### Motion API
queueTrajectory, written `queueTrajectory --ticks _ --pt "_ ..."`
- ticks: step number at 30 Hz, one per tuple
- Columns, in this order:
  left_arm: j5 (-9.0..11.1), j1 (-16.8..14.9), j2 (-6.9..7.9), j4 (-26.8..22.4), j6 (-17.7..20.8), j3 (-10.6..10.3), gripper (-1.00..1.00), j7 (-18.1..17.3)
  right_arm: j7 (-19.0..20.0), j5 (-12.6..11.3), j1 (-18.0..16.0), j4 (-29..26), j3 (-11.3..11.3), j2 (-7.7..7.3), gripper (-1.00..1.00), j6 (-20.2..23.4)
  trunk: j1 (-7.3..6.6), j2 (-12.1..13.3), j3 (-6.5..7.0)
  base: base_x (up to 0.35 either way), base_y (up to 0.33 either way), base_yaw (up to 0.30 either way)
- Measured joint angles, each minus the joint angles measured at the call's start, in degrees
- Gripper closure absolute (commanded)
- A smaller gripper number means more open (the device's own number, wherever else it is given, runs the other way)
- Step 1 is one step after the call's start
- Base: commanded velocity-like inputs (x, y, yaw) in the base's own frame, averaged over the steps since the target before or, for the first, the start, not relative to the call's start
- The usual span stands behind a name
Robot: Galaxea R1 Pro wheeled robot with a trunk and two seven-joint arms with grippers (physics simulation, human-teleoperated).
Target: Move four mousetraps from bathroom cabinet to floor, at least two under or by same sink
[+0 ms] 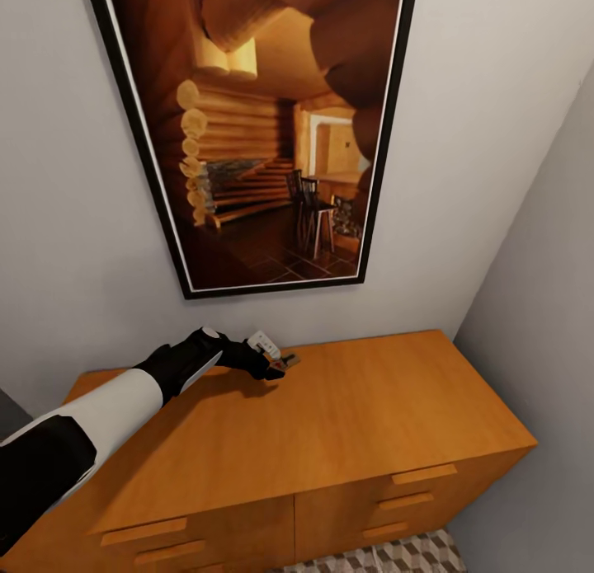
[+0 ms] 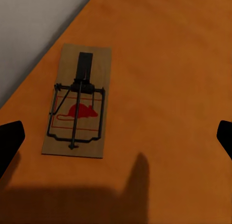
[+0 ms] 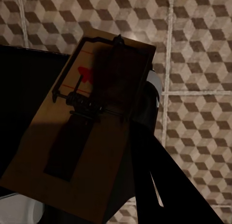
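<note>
light: dim, warm | shadows: soft on cabinet (image 1: 346,416) top | focus: sharp

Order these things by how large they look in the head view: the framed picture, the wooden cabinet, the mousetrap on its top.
1. Cabinet and framed picture: similar, not ranked; both are cut by the frame.
2. Mousetrap: clearly smallest, beside the left gripper.

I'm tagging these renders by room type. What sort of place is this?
Probably a corner of a home bathroom, though no fixtures show: a wooden cabinet against a white wall, a framed picture above it, and cube-patterned floor tiles. A mousetrap lies on the cabinet top.
</note>
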Motion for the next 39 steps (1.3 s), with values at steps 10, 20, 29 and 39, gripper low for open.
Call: queueTrajectory --ticks 10,20,29,39 --pt "0.0 0.0 0.0 0.0 0.0 0.2 -1.0 0.0 0.0 0.0 0.0 0.0 0.0 0.0 1.0 0.0 0.0 0.0 -0.55 0.0 0.0 0.0" --pt "-0.1 0.0 0.0 -0.1 0.0 0.3 -1.0 0.1 0.0 0.0 0.0 0.1 0.0 0.0 1.0 0.0 0.0 0.0 -0.58 0.0 0.0 0.0" --pt "-2.9 0.0 -0.36 -0.3 0.1 0.3 -1.0 1.2 0.0 0.1 0.0 0.1 0.0 0.07 1.0 0.0 0.0 0.0 -0.59 0.0 0.0 0.0" --pt "-9.7 0.0 -2.05 -0.3 0.3 0.4 -1.0 1.8 0.0 0.0 0.0 0.1 0.0 0.08 1.0 -0.1 0.0 0.0 -0.59 0.0 0.0 0.0"
